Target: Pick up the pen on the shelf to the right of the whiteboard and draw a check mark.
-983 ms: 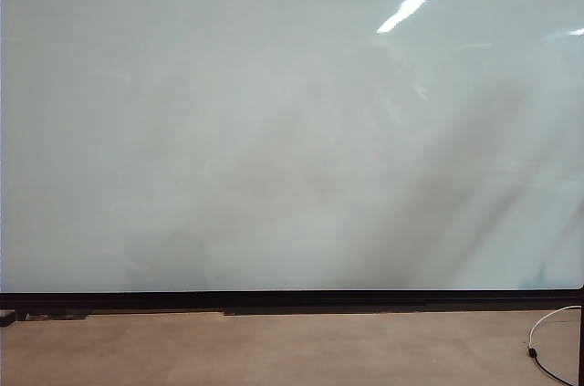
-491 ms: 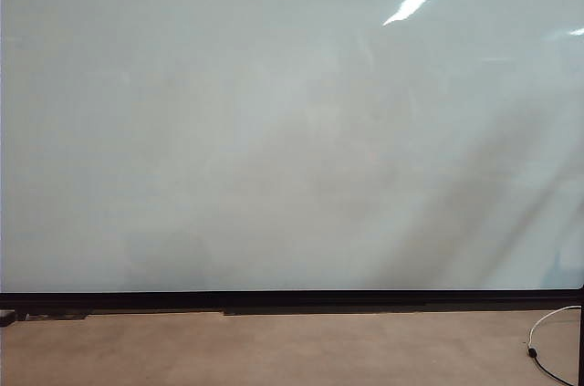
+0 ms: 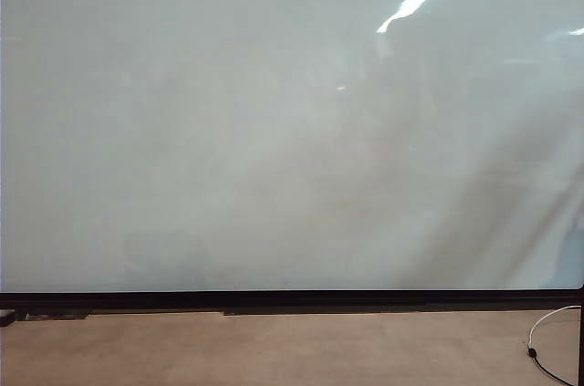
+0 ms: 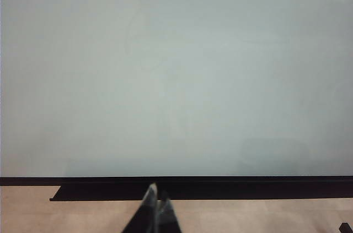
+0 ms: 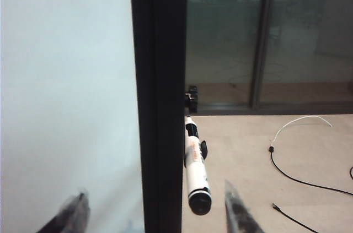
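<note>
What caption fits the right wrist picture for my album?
Open right gripper nears slim white pen clipped beside the glossy whiteboard with its black frame.

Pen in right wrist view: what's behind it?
Behind the pen: the whiteboard frame's black edge, tan floor, glass doors beyond. Its holder is mostly hidden. Right pincer open.

The whiteboard (image 3: 274,130) is cut off at all but its six o'clock edge in the exterior view. Both claws are absent there. The pen (image 5: 194,167) print cannot be read.
</note>
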You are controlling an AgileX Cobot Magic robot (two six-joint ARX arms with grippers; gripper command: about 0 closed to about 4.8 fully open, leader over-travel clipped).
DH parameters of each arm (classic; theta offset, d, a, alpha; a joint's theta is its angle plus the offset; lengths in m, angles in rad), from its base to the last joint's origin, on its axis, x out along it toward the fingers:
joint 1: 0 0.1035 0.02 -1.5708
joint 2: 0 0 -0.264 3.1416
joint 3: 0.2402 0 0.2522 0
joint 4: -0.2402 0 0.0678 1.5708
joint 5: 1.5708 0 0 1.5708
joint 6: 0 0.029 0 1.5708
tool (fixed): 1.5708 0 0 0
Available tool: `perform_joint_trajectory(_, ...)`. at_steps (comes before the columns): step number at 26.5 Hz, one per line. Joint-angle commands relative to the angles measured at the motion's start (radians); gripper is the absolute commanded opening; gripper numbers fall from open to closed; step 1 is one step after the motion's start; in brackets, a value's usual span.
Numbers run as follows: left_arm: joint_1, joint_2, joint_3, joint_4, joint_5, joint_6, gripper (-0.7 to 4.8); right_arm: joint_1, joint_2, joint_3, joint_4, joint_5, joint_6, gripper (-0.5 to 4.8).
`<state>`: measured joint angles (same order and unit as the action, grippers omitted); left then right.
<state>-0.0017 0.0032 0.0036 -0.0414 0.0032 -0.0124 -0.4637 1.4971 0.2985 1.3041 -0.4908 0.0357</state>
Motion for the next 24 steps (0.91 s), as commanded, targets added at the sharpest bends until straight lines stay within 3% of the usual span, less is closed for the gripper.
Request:
perform_joint_trajectory(1,0.000,0.000,0.003,0.013,0.000,0.005,-0.05,0.000,0.040,0.037,0.018,-0.021,-0.021,3.16)
perform_joint_trajectory(24,0.000,0.000,0.003,0.013,0.000,0.005,-0.04,-0.003,0.401,0.291,0.108,-0.097,-0.031,3.65)
